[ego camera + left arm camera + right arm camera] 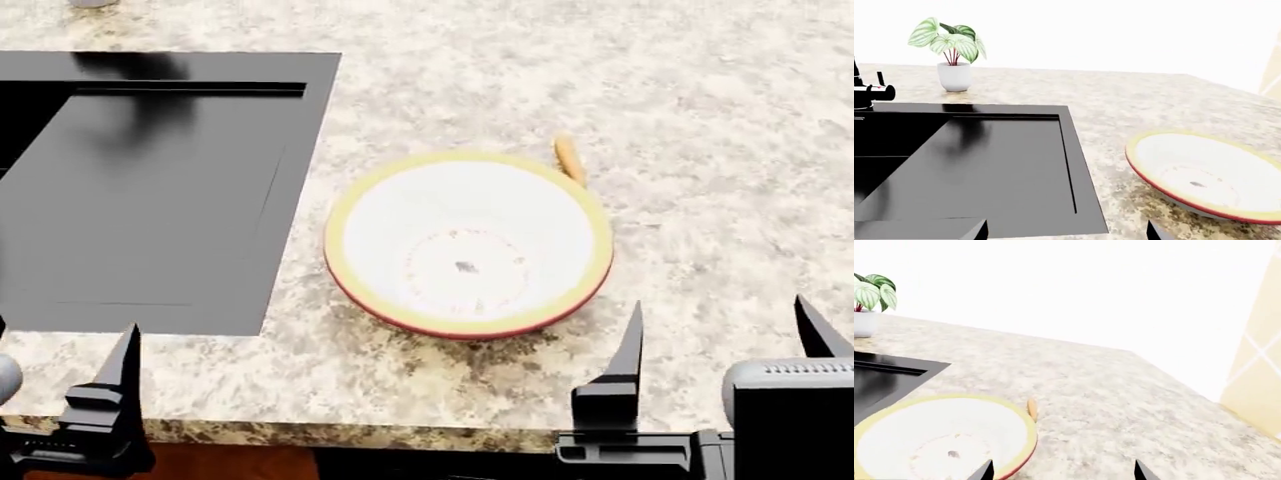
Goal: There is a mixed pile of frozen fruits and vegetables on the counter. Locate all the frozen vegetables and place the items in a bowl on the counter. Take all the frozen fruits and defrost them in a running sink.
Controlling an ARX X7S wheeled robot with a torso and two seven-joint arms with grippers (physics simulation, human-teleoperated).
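The bowl [470, 170], white with a yellow rim and red band, stands empty on the counter [707, 110] beside the black sink [147, 200]. A slim orange item [570, 158] lies just behind the bowl; I cannot tell what it is. No frozen fruits are in view. My left gripper [60, 385] hangs open over the counter's front edge by the sink's drainboard [987, 170]. My right gripper [721, 340] is open in front of the bowl's right side. Both hold nothing. The wrist views show the bowl [1214, 175] [934, 430] ahead of the open grippers [1066, 235] [1065, 474].
A white pot with a green leafy plant [954, 75] stands behind the sink, near the black faucet [867, 92]. Speckled counter stretches right of the bowl to a pale yellow wall panel [1261, 365]. Cabinet wood shows under the counter's front edge [254, 462].
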